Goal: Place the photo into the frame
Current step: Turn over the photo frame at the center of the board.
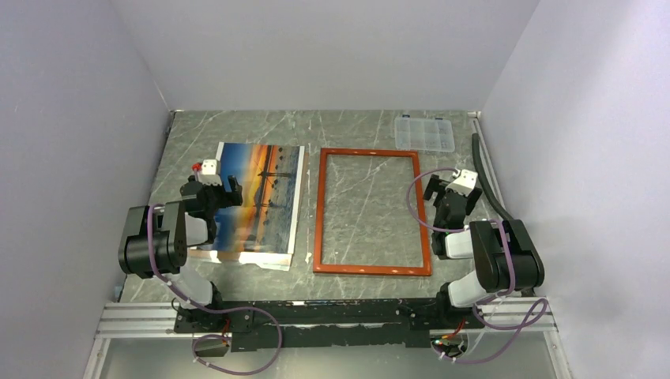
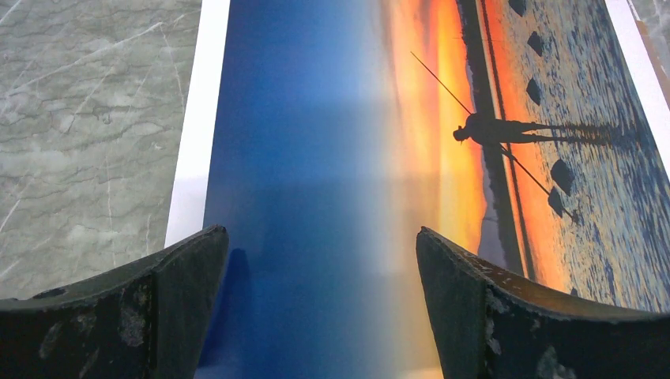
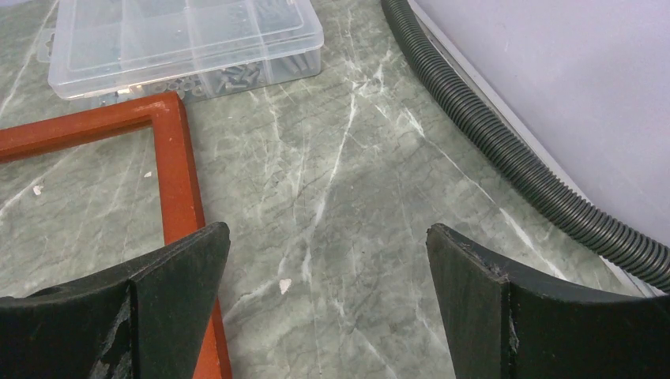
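Since the glossy photo (image 2: 316, 118) lies flat under the left gripper (image 2: 322, 237), jaws spread, a pinch could skid or crease it, while the right gripper (image 3: 328, 237) gapes empty beside the frame (image 1: 319, 213).

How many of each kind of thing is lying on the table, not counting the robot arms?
Photo: 1
Frame: 1
Clear plastic box: 1
Black ribbed hose: 1
Total: 4
Something pale peeks out under the photo; I cannot tell what.
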`<state>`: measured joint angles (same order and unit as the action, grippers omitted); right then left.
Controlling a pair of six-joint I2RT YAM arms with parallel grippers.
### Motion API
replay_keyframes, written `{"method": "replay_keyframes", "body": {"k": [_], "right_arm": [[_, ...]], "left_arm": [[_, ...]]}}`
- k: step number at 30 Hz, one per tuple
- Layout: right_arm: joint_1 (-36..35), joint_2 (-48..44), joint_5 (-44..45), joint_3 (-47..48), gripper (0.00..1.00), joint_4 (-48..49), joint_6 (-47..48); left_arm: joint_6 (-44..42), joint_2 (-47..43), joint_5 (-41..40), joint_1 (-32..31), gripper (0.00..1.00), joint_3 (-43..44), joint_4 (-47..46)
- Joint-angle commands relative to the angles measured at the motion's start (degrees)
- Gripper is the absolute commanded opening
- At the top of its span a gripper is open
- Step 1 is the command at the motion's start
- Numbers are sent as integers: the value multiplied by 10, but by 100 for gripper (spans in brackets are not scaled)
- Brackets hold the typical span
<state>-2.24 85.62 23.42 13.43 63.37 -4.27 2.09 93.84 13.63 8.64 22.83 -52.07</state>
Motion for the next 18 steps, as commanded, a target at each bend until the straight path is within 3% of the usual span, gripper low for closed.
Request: {"method": "replay_keyframes", "body": {"k": [1,12,15,18], "right_arm": [[0,-6,-8,1,100,25,-1],[0,-8,-8,2,100,23,-1],[-14,-54,17,27,100,-37,8],[-41,-115,48,100,100,-204,20]], "left_arm": [[-11,-2,-4,-1,95,2,-20],[-6,-9,11,2,95,4,-12],[6,-56,-17,4,95,61,129],[-30,-86,-15,6,95,163,323]]}}
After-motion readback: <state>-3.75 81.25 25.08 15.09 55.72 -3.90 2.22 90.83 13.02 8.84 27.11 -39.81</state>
